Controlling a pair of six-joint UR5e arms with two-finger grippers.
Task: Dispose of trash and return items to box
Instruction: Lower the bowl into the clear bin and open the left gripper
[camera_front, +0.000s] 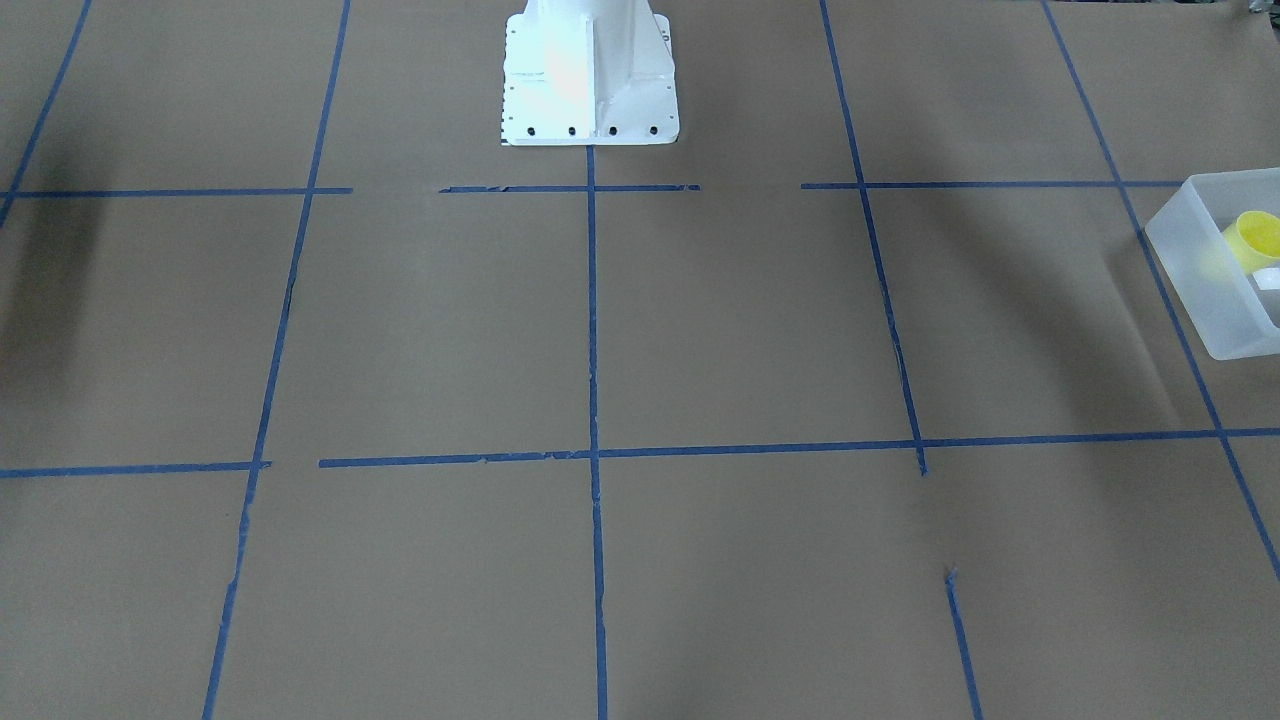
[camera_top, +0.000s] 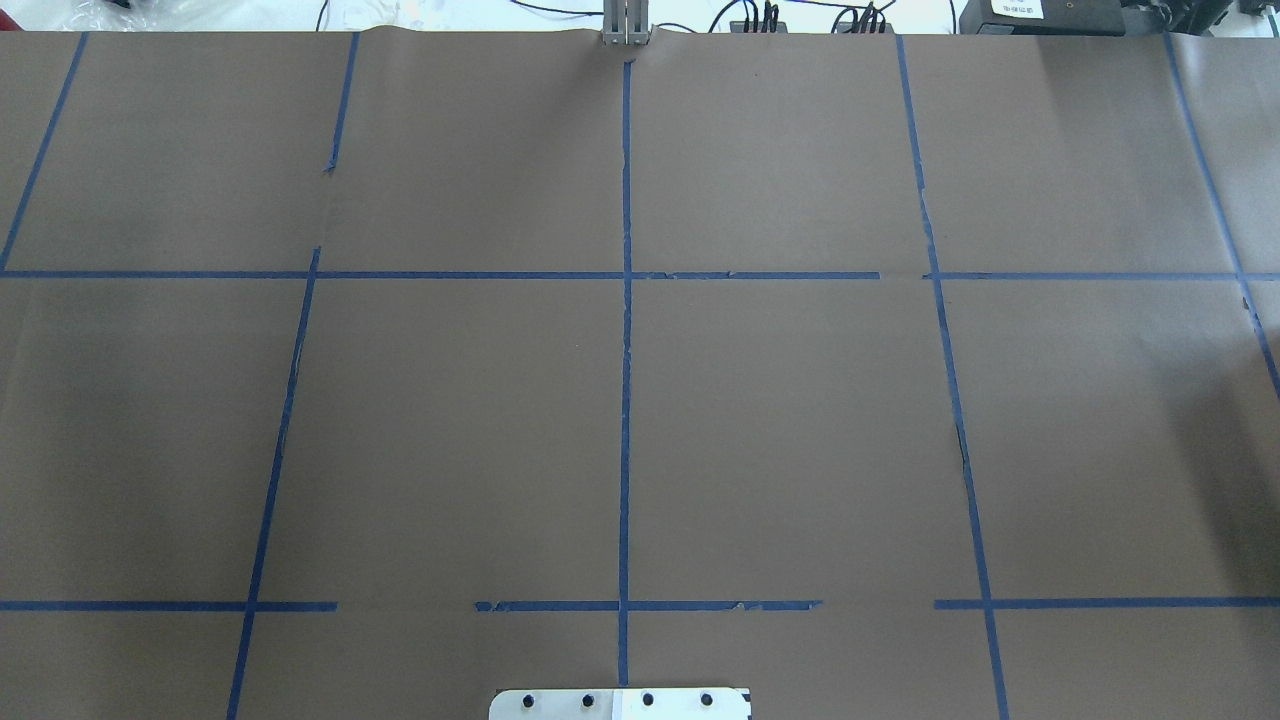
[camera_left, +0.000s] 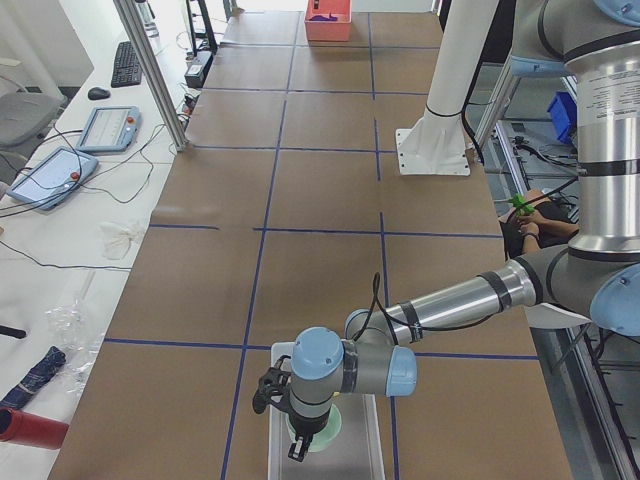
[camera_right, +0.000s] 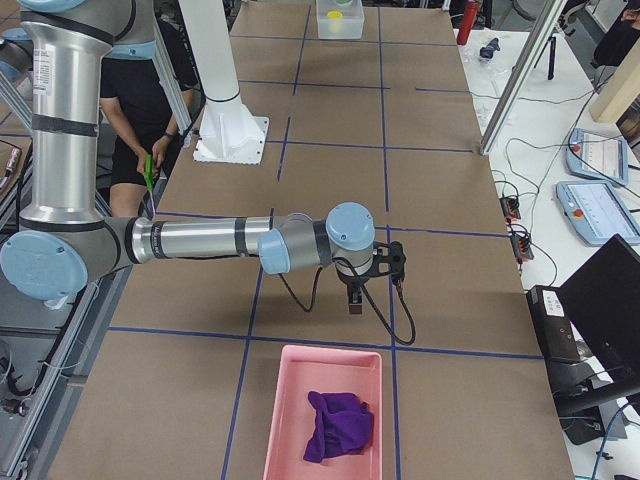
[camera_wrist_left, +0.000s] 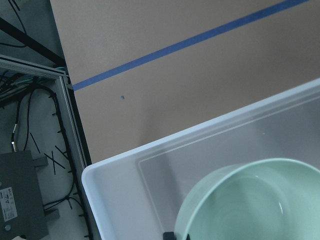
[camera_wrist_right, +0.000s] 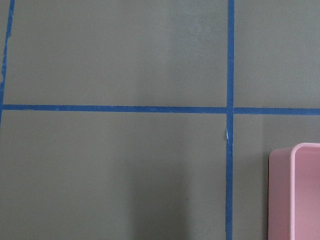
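The frosted white box (camera_front: 1195, 280) stands at the table's end on my left. The yellow cup (camera_front: 1258, 238) lies on its side inside it, and shows far off in the exterior right view (camera_right: 335, 14). A pale green bowl (camera_wrist_left: 250, 200) also sits in the box (camera_wrist_left: 125, 190). My left gripper (camera_left: 300, 440) hangs over the box (camera_left: 275, 440) at the bowl's (camera_left: 330, 428) rim; I cannot tell whether it is open or shut. My right gripper (camera_right: 354, 300) hangs above bare table just short of a pink tray; its state cannot be told.
A pink tray (camera_right: 290, 420) with a purple cloth (camera_right: 340, 425) lies at the table's end on my right; its corner shows in the right wrist view (camera_wrist_right: 295, 190). A small white thing (camera_front: 1268, 278) lies next to the cup. A person stands behind the robot base (camera_right: 230, 130).
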